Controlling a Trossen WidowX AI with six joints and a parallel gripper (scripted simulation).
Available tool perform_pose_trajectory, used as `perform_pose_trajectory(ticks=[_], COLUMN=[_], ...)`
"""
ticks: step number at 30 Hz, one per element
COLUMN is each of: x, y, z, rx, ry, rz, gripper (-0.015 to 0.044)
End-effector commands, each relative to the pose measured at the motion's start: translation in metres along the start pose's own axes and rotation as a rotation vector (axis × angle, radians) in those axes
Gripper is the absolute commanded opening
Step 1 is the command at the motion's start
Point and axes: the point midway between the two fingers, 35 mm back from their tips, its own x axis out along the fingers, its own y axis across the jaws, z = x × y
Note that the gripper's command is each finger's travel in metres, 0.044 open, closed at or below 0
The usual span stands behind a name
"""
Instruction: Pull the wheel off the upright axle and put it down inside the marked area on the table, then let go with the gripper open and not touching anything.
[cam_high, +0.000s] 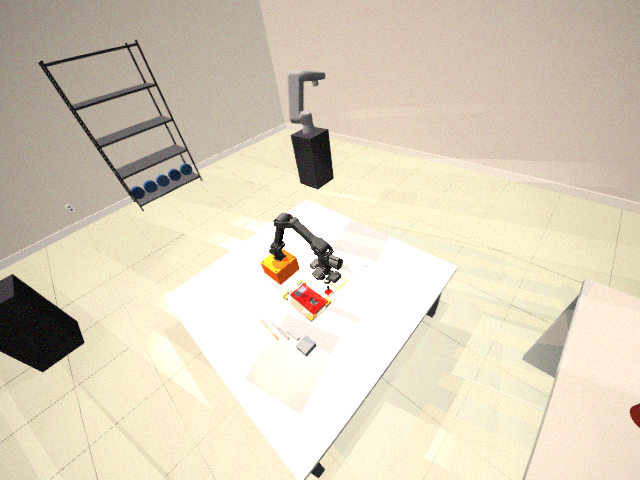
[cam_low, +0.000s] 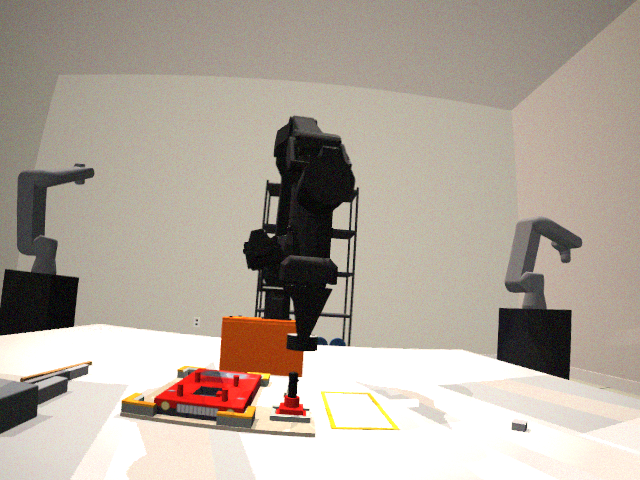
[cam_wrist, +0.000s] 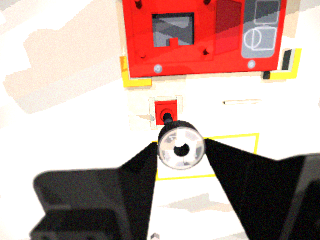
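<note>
My gripper (cam_wrist: 180, 144) (cam_low: 301, 341) (cam_high: 327, 279) is shut on the wheel (cam_wrist: 181, 147) (cam_low: 301, 345), a small dark disc with a pale face and a centre hole. I hold it in the air, clear above the upright axle (cam_low: 293, 384) (cam_wrist: 167, 118), a short black post on a red base. The marked area (cam_low: 358, 410) (cam_wrist: 250, 136), a yellow-outlined rectangle on the table, lies just right of the axle base in the exterior view. In the wrist view my fingers cover part of it.
A red board (cam_low: 209, 395) (cam_wrist: 200, 30) (cam_high: 309, 298) on a tan plate with yellow corners lies left of the axle. The orange arm base (cam_low: 258, 345) (cam_high: 279, 266) stands behind. A small grey block (cam_low: 519, 425) lies far right. Grey blocks and a stick (cam_high: 289, 333) lie on the near side.
</note>
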Motion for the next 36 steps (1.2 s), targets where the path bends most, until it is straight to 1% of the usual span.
perform_pose_trajectory(ticks=[1, 20, 25, 36], x=[-0.002, -0.008, -0.006, 0.022], y=[-0.009, -0.058, -0.060, -0.059], z=[-0.017, -0.083, -0.085, -0.086], rx=[-0.005, -0.009, -0.008, -0.008], ry=[0.003, 0.009, 0.010, 0.010], rz=[0.002, 0.000, 0.000, 0.000], gripper=[0.0000, 0.0000, 0.0000, 0.0000])
